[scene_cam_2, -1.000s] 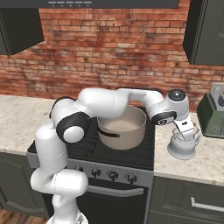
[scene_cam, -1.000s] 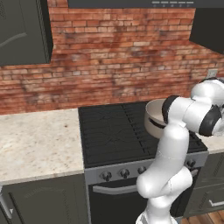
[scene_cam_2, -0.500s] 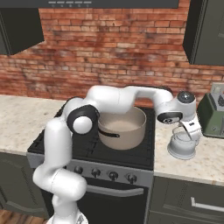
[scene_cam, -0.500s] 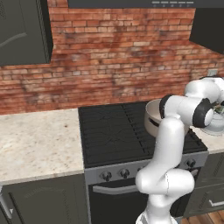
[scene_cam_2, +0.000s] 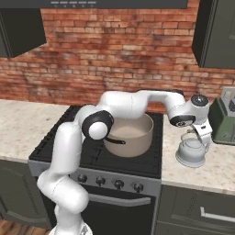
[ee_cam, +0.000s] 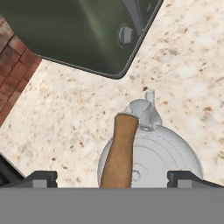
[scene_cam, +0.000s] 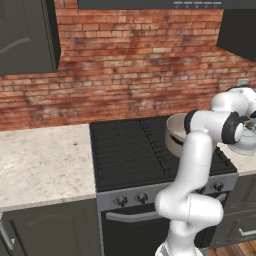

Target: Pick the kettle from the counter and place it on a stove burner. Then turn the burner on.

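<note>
Two dark fingertips of my gripper (ee_cam: 112, 177) stand spread wide, one on each side of the kettle (ee_cam: 151, 155), holding nothing. From the left: a beige pot (scene_cam_2: 130, 135) sits on the black cooktop (scene_cam_2: 69, 142), toward its right edge. Just past that edge, on the counter (scene_cam_2: 215, 172), the kettle (scene_cam_2: 192, 152) stands upright under my hand, its tan handle (ee_cam: 119, 151) arching between my fingertips. A dark green appliance (scene_cam_2: 225, 120) stands nearest the counter's right end. No writing is legible on anything.
</note>
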